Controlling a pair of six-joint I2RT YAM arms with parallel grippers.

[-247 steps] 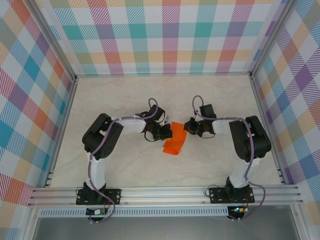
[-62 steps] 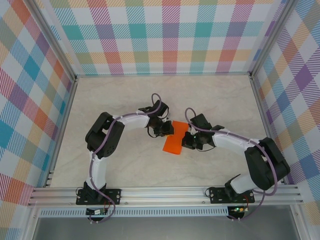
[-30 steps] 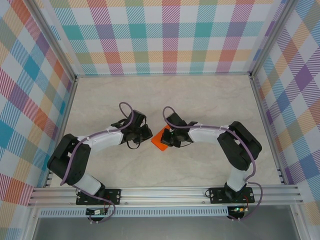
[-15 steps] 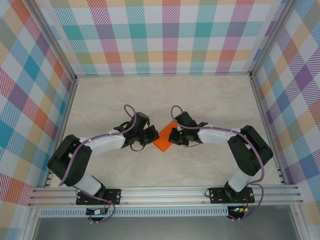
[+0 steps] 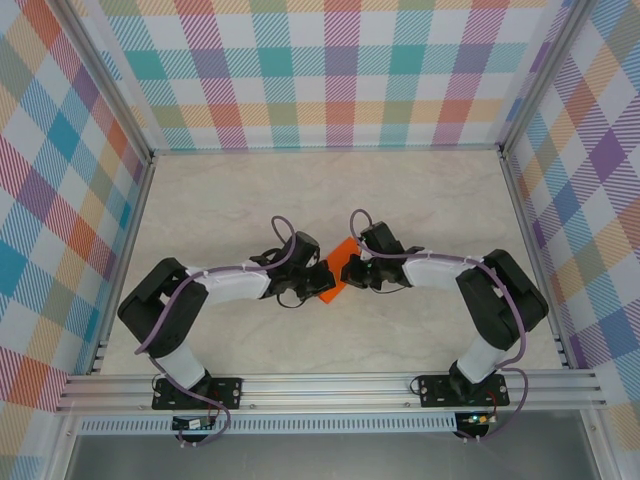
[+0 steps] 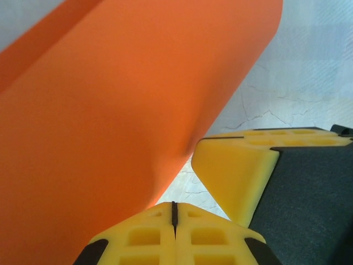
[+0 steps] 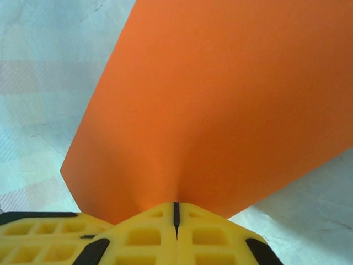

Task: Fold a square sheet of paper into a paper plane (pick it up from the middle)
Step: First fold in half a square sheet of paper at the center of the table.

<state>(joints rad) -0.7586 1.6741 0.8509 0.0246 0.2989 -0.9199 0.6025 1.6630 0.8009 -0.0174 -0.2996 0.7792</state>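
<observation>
The square sheet of paper (image 7: 220,99) is what both your pincers are clamped on. In the right wrist view the right gripper (image 7: 175,212) has its yellow fingers (image 7: 143,237) pressed together at the bottom of the frame, and the orange edge runs straight into the seam between them, puckering slightly there. That pucker tells you the hold is real. In the left wrist view the left gripper (image 6: 174,214) is likewise closed tip to tip at the bottom centre. The paper meets its tips from the upper left, so it looks nipped at the very edge, a thinner bite than the right one. The other gripper's yellow finger sits just beside it at the lower right.

Moving outward, the sheet fans up and away from each grip as a smooth, taut panel, with a second layer showing at the upper left of the left wrist view. I judge it to be partly folded.

From above, the paper (image 5: 333,283) is a small orange patch at the centre of the frame. It lies between the left gripper (image 5: 318,281) and the right gripper (image 5: 349,272), low over the pale table (image 5: 420,200). Gripping it from opposite sides like this probably lets you keep the fold under tension.
</observation>
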